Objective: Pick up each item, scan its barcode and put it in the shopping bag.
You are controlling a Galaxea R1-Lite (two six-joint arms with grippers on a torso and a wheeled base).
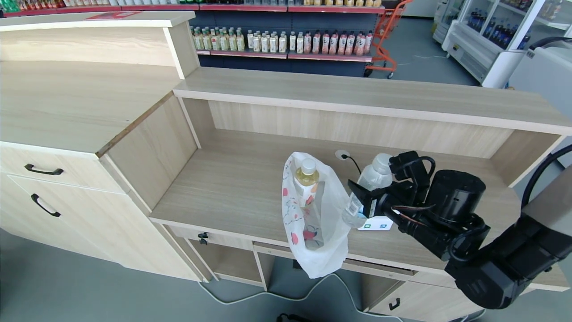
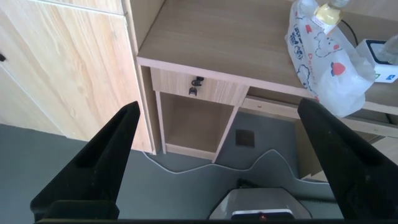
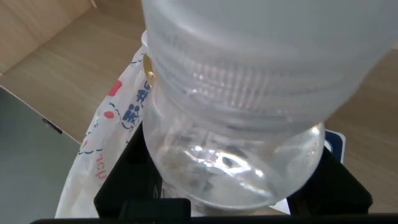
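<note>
A clear water bottle (image 1: 367, 188) with a pale cap is held tilted above the counter, and my right gripper (image 1: 373, 197) is shut on its middle, just right of the bag. The same water bottle (image 3: 242, 118) looms close in the right wrist view. The white printed shopping bag (image 1: 315, 219) stands at the counter's front edge with a yellow tea bottle (image 1: 307, 176) upright inside it. My left gripper (image 2: 217, 155) hangs open above counter height, over the floor, with the shopping bag (image 2: 326, 59) far off and nothing between its fingers.
A small white scanner pad (image 1: 376, 222) lies on the counter (image 1: 232, 188) under the held bottle, and a cable port (image 1: 342, 154) sits behind it. A raised ledge runs along the back. Drawers and an open cubby (image 2: 193, 121) lie under the counter.
</note>
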